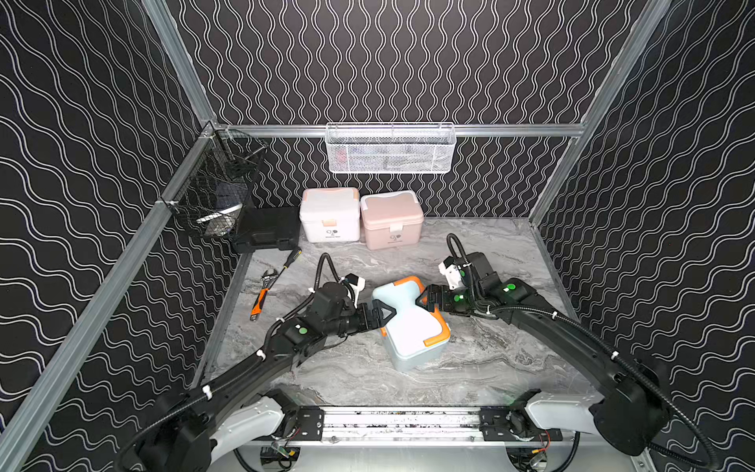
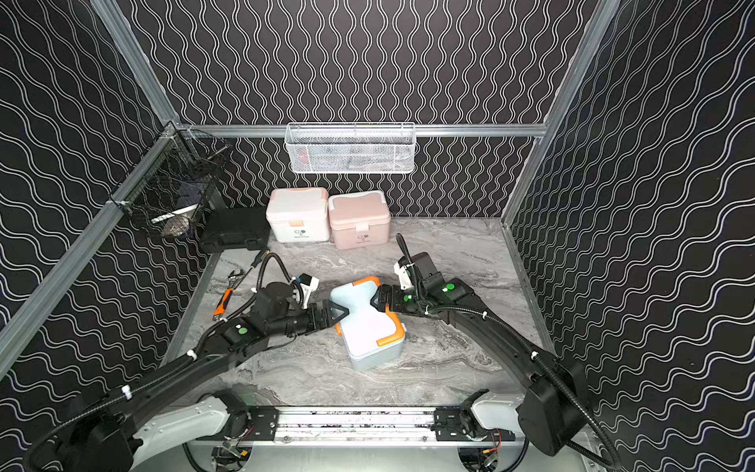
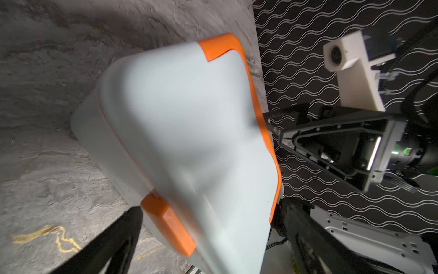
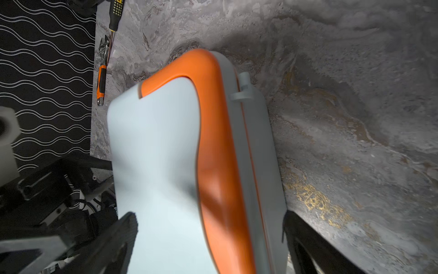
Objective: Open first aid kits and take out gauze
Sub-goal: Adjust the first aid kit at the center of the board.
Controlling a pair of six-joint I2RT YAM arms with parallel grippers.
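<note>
The light blue first aid kit (image 1: 410,331) sits with its lid down on the counter (image 1: 502,367), in the middle of the frame. The left fingers (image 1: 386,314) and right fingers (image 1: 425,301) are spread wide apart around it.

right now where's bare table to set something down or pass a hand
Free: between blue box and front rail; right of the pink box. Crowded: left tool and right tool flank the blue box; wrench and black case fill the left.
</note>
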